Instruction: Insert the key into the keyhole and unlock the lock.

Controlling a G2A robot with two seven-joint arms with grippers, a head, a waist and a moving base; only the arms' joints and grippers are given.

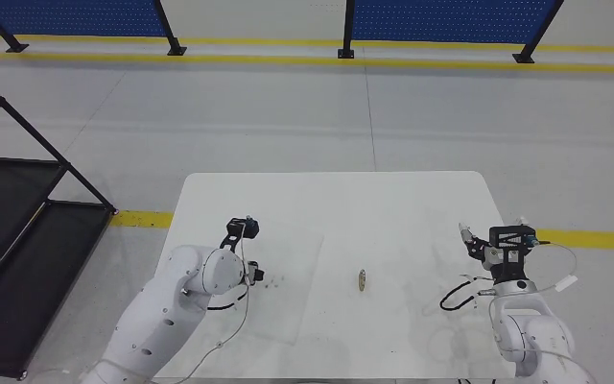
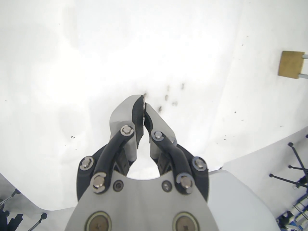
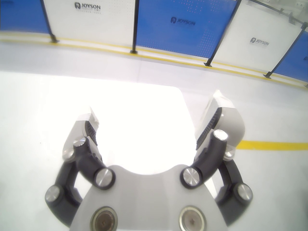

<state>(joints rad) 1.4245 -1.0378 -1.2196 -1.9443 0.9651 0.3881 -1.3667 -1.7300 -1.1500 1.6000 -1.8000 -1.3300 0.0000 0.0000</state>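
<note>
My left jaws are clenched, pads [image 2: 138, 114] pressed together on a thin sliver of metal at their tips. I take it for the key [image 2: 144, 100], though too little of it shows to be sure. In the top view they sit low over the white surface [image 1: 403, 211], left of centre in the lower half, just beside a scatter of dark specks [image 2: 172, 97].

The brass lock [image 1: 362, 279] stands upright near the lower middle of that view, well apart from the left jaws. Its shackle [image 2: 303, 56] points up, and I cannot make out the keyhole.

My right jaws are released and spread wide with nothing between them. They are at the surface's right edge, in the lower right of the top view, also well apart from the lock.

I judge the key is in hand but not yet brought to the lock. Next, I think the right jaws need to pin or grip the lock's body so it cannot slide. The left then has to line the key up with the end opposite the shackle.
</note>
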